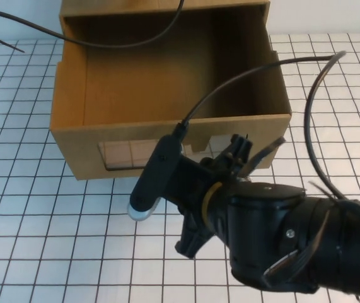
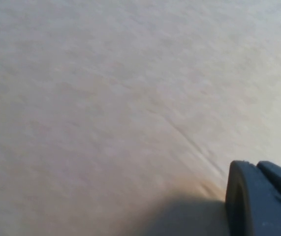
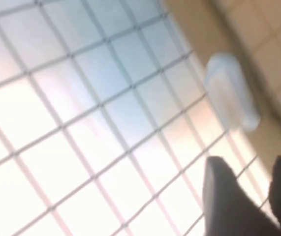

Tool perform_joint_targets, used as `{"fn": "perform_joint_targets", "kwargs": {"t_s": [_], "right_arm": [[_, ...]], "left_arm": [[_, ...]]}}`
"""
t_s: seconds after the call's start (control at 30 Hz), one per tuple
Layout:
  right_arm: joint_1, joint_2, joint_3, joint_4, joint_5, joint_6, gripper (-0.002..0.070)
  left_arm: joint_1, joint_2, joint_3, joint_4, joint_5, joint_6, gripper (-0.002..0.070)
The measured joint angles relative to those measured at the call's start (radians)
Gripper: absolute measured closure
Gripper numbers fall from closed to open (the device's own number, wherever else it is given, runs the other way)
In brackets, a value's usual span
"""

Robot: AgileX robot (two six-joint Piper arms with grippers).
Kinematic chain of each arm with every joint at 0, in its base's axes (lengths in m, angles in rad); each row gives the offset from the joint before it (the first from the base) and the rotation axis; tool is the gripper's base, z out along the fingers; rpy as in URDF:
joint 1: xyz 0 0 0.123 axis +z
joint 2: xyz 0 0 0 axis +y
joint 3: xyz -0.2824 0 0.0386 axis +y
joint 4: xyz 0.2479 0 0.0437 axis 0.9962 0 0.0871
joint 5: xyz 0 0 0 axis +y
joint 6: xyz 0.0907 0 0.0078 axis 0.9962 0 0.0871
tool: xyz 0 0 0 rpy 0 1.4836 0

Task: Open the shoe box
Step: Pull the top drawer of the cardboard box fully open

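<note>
Table [image 1: 41,240]: white top, ruled with a dark square grid. Shoe box [image 1: 167,95]: brown cardboard, top open, set directly on the table from centre towards 12 o'clock in the high view, base flat on the grid. Grid surface is seen at 9, 6 and 3 o'clock of the box. A pale rectangular patch is noted in the near wall.

Probably a robotics lab: a white grid-marked tabletop [image 1: 41,221] and trailing black cables [image 1: 268,65].
</note>
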Motion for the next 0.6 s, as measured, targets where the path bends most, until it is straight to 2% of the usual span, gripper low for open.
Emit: {"fn": "perform_joint_targets", "kwargs": {"t_s": [0.1,0.2,0.3,0.47,0.6], "right_arm": [[0.012,-0.025,0.0,0.078,0.037,-0.054,0.0462],[0.045,-0.064,0.0,0.108,0.06,-0.075,0.0481],[0.079,-0.114,0.0,0.127,0.08,-0.079,0.0529],[0.088,-0.214,0.0,0.151,0.112,-0.065,0.065],[0.051,-0.279,0.0,0.155,0.158,-0.061,0.0681]], "left_arm": [[0.0,-0.02,0.002,0.0,0.033,0.003,0.0677],[0.0,-0.053,0.004,0.004,0.051,0.003,0.0677],[0.0,-0.099,0.008,0.007,0.074,0.009,0.0677],[0.0,-0.186,0.008,0.045,0.191,0.04,0.0677],[0.0,-0.236,0.008,0.089,0.222,0.045,0.0677]]}}
